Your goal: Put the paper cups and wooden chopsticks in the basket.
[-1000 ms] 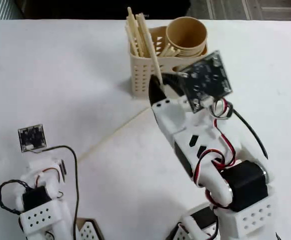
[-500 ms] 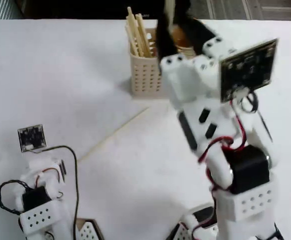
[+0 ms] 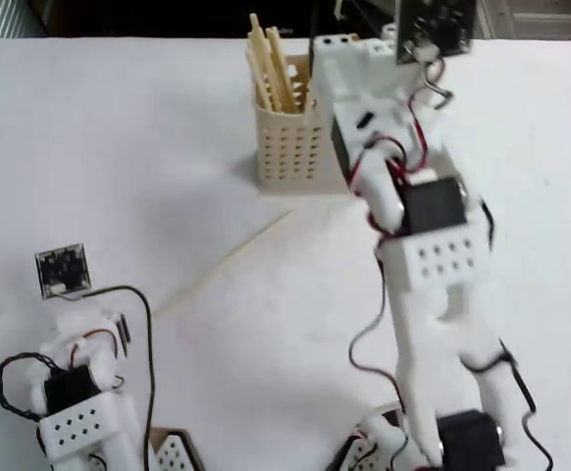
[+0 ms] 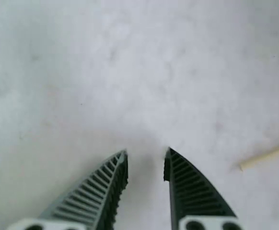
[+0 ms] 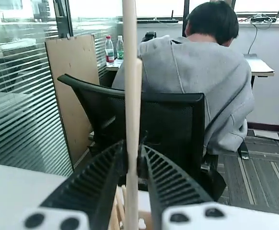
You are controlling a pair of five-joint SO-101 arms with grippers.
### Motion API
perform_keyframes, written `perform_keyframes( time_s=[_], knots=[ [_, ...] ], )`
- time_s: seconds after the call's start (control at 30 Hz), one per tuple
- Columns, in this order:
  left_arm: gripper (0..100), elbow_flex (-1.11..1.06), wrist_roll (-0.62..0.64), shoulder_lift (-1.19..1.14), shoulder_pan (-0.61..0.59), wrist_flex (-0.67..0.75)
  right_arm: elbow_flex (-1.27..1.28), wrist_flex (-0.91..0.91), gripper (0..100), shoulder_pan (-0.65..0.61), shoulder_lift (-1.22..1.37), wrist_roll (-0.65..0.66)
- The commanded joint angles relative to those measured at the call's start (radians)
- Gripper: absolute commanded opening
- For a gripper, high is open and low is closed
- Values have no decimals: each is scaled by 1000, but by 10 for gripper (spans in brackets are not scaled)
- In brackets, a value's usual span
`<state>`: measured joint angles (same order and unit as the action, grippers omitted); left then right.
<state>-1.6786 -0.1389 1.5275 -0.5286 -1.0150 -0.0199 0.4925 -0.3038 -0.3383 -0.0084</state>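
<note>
Right jaws clamp upright chopstick, seemingly over basket; left jaws parted, empty.

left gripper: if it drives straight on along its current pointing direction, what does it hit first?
The bare table. The left gripper points down at it with nothing in between. The loose chopstick lies off to the side of that line, so probably missed; depth is unclear.

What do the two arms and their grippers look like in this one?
Left arm and right arm: white shells, black motors, dotted hole panels, looping red, white and black wires, a dark circuit board each. Left gripper and right gripper: dark, tapered, ribbed.
</note>
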Motion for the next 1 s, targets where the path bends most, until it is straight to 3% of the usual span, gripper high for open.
perform_keyframes(
  time_s=[0.0, 0.17, 0.47, 0.57, 0.77, 0.97],
  knots=[
    [139, 9, 0, 12, 10, 15, -43, -147, 17, 15, 45, -8],
    [139, 9, 0, 12, 10, 15, -43, -297, 17, 15, 108, -6],
    [139, 9, 0, 12, 10, 15, -43, -415, 18, 25, 303, 0],
    [139, 9, 0, 12, 10, 15, -44, -354, 36, 31, 323, 0],
    [139, 9, 0, 12, 10, 15, -46, -140, 232, 22, 268, 0],
    [139, 9, 0, 12, 10, 15, -44, 101, 246, 22, 88, 0]
  ],
)
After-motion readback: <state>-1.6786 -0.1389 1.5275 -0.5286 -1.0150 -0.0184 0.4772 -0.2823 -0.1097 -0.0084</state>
